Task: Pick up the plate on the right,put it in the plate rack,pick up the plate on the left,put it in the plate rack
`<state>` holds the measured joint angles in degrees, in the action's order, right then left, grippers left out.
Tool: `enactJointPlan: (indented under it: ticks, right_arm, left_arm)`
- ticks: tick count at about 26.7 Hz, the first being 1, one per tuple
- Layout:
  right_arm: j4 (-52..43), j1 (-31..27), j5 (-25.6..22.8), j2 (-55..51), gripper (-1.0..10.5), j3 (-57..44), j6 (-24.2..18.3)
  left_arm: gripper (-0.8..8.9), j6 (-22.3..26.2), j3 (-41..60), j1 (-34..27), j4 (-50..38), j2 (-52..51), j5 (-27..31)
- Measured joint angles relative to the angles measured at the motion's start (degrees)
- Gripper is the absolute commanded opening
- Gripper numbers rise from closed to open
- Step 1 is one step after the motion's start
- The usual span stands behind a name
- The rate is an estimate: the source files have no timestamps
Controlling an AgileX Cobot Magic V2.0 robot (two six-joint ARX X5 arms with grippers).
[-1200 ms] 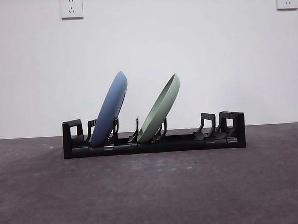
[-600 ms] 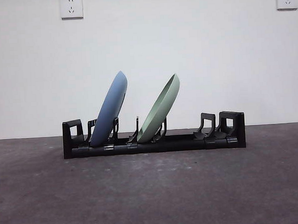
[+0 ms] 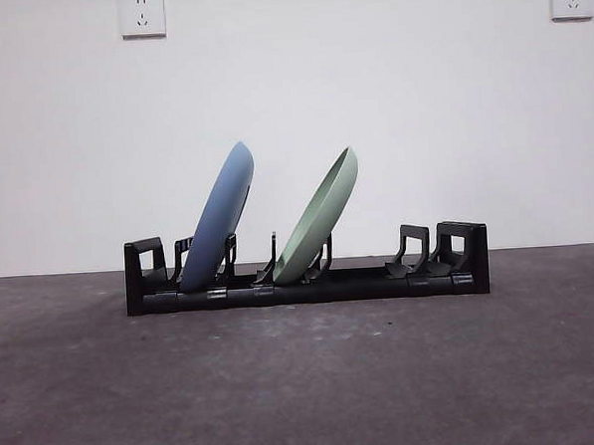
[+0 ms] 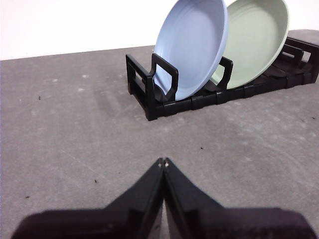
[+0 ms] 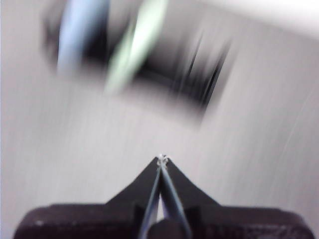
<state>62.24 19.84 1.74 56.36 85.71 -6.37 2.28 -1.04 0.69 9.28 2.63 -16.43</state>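
The black plate rack (image 3: 310, 282) stands across the middle of the dark table. A blue plate (image 3: 219, 219) leans in its left slots and a green plate (image 3: 320, 217) leans in the slots beside it, both tilted to the right. In the left wrist view the blue plate (image 4: 192, 47) and green plate (image 4: 256, 40) sit in the rack (image 4: 149, 94), well beyond my left gripper (image 4: 163, 162), which is shut and holds nothing. My right gripper (image 5: 161, 159) is shut and bare too; its view is smeared by motion, with the rack (image 5: 199, 79) a blur.
The rack's right slots (image 3: 415, 251) hold nothing. A white wall with two sockets (image 3: 143, 13) rises behind the table. Neither arm shows in the front view.
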Motion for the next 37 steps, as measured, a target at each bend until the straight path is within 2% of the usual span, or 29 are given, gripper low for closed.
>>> enactJointPlan:
  ticks: [2, 4, 8, 13, 18, 24, 29, 37]
  right_arm:
    - [-13.22, -3.61, 4.55, -7.13, 0.0, -6.38, -0.07]
    - [-25.40, -7.32, 6.01, -15.19, 0.0, -16.17, 0.13]
    - [-46.60, -14.32, -0.72, -29.70, 0.0, -40.26, 0.15]
    - [-59.08, -16.76, -1.18, -38.21, 0.0, -58.71, 1.11]
    - [-61.90, -17.22, -1.31, -44.68, 0.0, -71.43, 1.51]
    - [-61.72, -17.22, -1.68, -51.12, 0.0, -81.40, 3.32]
    - [-57.90, -17.22, -3.04, -55.54, 0.0, -84.39, 5.77]
    - [-51.36, -17.22, -3.87, -55.71, 0.0, -84.39, 5.95]
  left_arm:
    - [-0.04, 0.00, 0.00, 0.00, 0.00, 0.39, -0.02]
    - [-0.04, 0.00, 0.00, 0.00, 0.00, 0.79, 0.00]
    - [-0.04, 0.00, 0.00, 0.00, 0.00, 1.11, 0.00]
    - [-0.03, 0.00, 0.00, 0.00, 0.00, 1.14, 0.00]
    - [-0.04, -0.02, 0.00, 0.00, 0.00, 1.14, -0.02]
    - [-0.04, 0.00, 0.00, 0.00, 0.00, 1.16, 0.00]
    - [-0.04, -0.02, 0.00, 0.00, 0.00, 1.16, 0.00]
    - [-0.04, 0.00, 0.00, 0.00, 0.00, 1.27, -0.02]
